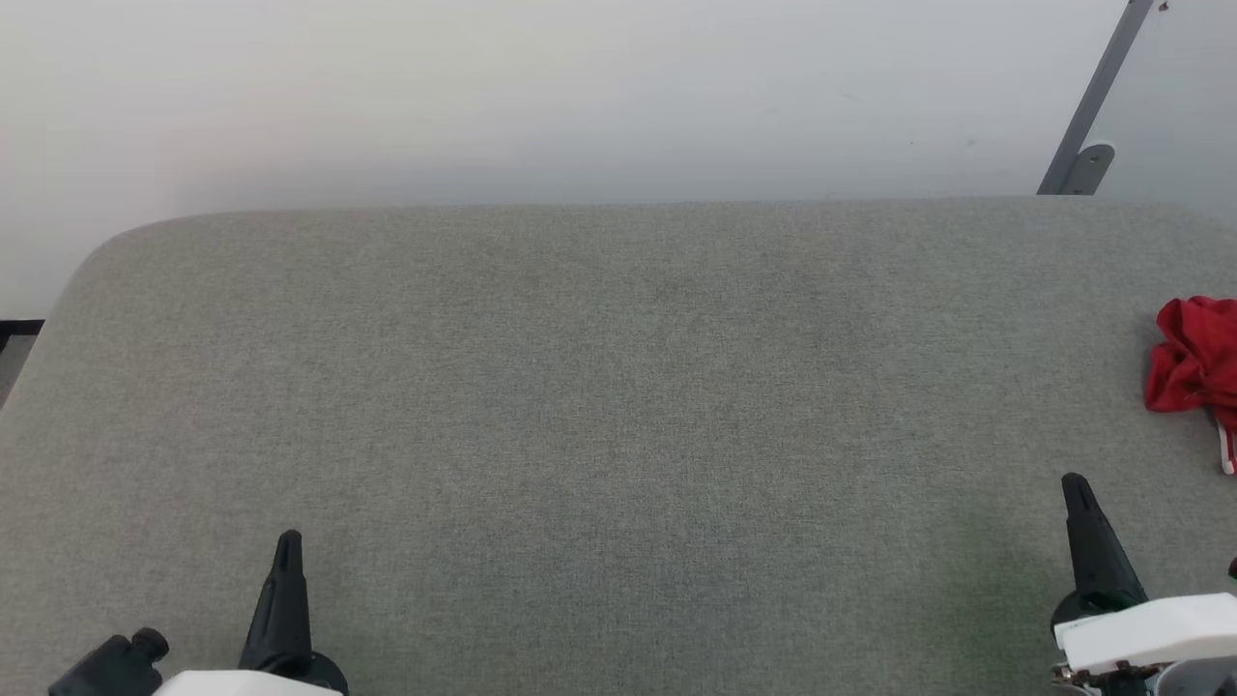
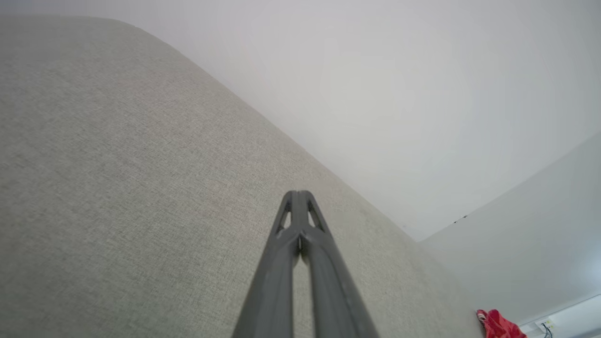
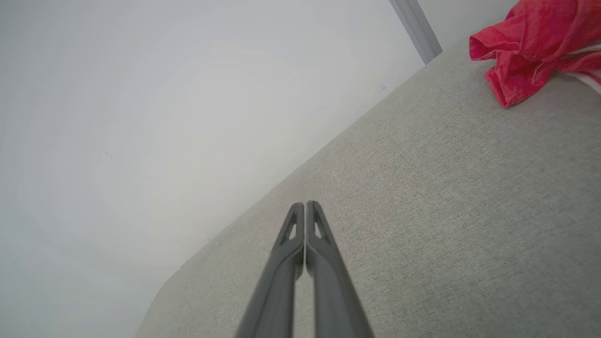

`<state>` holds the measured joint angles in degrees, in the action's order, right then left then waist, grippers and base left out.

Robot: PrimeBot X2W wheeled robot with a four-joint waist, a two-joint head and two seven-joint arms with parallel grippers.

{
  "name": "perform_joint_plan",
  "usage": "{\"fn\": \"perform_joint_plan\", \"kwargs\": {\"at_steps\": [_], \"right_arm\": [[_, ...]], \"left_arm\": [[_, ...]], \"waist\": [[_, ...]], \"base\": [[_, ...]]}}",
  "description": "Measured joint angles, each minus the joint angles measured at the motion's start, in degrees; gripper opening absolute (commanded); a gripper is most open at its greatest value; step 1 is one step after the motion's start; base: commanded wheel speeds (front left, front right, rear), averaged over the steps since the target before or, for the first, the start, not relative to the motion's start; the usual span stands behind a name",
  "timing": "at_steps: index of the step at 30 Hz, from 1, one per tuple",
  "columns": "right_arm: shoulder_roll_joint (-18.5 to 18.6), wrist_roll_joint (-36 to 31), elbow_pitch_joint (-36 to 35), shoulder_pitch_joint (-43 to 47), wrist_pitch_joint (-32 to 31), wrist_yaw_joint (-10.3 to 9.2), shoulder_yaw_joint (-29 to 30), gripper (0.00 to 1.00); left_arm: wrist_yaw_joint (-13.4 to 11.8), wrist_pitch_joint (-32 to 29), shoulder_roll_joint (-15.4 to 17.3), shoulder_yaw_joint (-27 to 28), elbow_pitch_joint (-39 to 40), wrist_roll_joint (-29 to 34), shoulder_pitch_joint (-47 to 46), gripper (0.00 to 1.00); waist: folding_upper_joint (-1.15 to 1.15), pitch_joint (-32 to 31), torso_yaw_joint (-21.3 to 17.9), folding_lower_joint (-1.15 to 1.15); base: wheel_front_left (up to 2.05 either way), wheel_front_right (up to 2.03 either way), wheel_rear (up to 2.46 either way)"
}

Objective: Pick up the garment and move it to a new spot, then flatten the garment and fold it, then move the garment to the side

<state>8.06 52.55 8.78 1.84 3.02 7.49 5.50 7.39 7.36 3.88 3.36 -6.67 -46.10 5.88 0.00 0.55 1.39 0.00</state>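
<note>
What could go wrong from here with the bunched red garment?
1. The garment lies crumpled at the right side of the grey surface, cut off by the head view's edge, so a grasp may be aimed on a partial view.
2. The right tool is shut; unopened, it could shove the cloth, not pinch it.
3. A pinch on the heap may catch several layers, hampering flattening.

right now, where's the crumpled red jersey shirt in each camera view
head view: crumpled red jersey shirt at the right edge, about mid-height, cut off by the frame
left wrist view: the shirt sits small in the bottom right corner
right wrist view: the shirt sits large in the top right corner
shared landmark: the grey woven padded surface it lies on, its far edge meeting the pale wall
</note>
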Motion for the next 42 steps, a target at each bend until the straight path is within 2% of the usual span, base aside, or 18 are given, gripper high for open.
{"fn": "perform_joint_plan", "kwargs": {"at_steps": [26, 42], "right_arm": [[-1.89, 14.4, 1.98, -2.65, -3.52, 0.0, 0.33, 0.0], [-2.77, 21.95, 2.85, -4.28, -5.22, 0.0, 0.52, 0.0]], "left_arm": [[0.0, -4.14, 0.33, 0.0, -2.57, -17.73, -4.0, 0.0], [0.0, -6.43, 0.41, 0.18, -4.05, -26.53, -6.27, 0.0]], "waist": [[0.0, -0.1, -0.39, 0.0], [0.0, -0.17, -0.64, 0.0]], "base": [[0.0, 0.0, 0.0], [0.0, 0.0, 0.0]]}}
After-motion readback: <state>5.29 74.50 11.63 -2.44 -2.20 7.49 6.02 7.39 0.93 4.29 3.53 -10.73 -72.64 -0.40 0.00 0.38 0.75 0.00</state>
